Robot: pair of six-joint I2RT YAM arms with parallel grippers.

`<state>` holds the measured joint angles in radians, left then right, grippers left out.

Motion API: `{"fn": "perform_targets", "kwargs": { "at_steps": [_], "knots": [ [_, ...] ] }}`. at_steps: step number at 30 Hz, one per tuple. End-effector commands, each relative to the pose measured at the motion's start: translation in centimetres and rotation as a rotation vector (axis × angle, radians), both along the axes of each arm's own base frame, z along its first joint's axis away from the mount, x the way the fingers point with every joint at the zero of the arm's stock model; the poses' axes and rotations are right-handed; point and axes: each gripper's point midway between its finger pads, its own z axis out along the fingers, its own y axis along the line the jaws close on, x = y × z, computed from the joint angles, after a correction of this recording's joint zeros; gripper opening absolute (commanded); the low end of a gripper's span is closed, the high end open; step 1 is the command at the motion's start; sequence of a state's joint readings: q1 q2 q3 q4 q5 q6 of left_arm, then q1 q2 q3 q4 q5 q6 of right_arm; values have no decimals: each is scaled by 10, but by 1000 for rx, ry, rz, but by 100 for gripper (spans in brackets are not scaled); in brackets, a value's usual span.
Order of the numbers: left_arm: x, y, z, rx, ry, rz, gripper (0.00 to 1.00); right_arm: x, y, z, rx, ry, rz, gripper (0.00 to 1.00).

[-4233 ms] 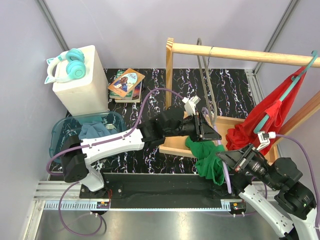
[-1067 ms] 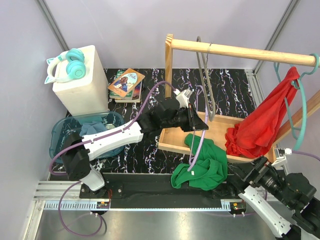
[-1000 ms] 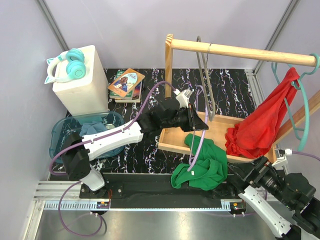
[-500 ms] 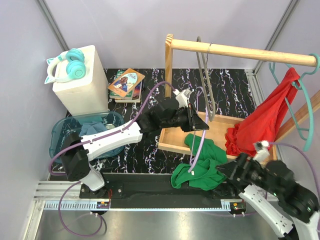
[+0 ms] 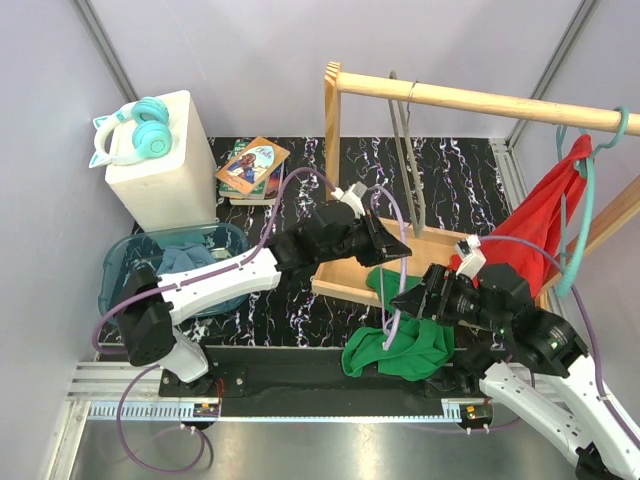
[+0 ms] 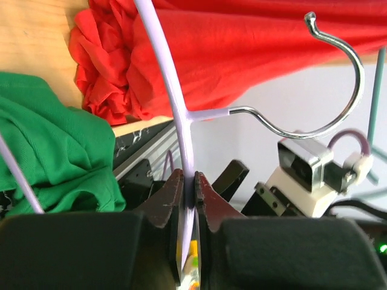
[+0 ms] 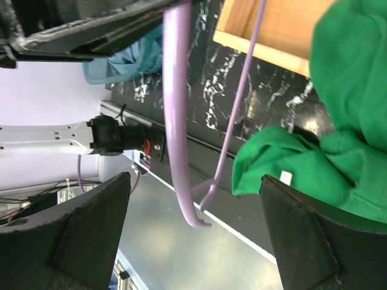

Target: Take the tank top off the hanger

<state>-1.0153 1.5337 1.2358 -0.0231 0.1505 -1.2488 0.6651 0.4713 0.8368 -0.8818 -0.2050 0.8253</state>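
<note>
Where the left gripper (image 6: pixel 187 188) clamps the lilac hanger (image 6: pixel 180 115), the green tank top (image 5: pixel 400 345) lies over the wooden tray (image 5: pixel 345 293) rim onto the table (image 5: pixel 300 315); right gripper (image 5: pixel 408 300) spread wide above it; white tag (image 7: pixel 284 176), writing unreadable.

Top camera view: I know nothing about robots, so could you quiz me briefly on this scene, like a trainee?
1. True or false: the left gripper is clamped shut on the lilac hanger.
2. What hangs from the wooden rail? A) red garment B) blue towel C) book
3. Fill in: the right gripper, by the green tank top, is ____.
Key: 1 true; 2 A; 3 open.
</note>
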Motion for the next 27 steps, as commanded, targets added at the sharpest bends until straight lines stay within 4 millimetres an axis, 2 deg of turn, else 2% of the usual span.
{"fn": "perform_targets", "kwargs": {
  "at_steps": [1,4,8,12,16,24,26,27],
  "knots": [
    [31,19,37,-105,22,194,0,9,20,17,89,-59,49,92],
    [31,15,33,-106,44,195,0,11,26,8,74,-25,72,87],
    [28,11,34,-111,54,191,0,8,25,4,77,-16,68,79],
    [26,12,38,-120,54,195,0,1,19,-4,91,11,48,68],
    [23,12,43,-132,51,206,0,-4,12,-2,104,-6,30,52],
    [9,-5,50,-171,78,195,0,-5,15,-3,120,17,33,46],
    [4,-10,50,-181,92,185,0,-6,14,-1,132,14,26,39],
    [1,-11,50,-183,95,178,0,-6,13,-1,136,14,23,27]
  ]
}}
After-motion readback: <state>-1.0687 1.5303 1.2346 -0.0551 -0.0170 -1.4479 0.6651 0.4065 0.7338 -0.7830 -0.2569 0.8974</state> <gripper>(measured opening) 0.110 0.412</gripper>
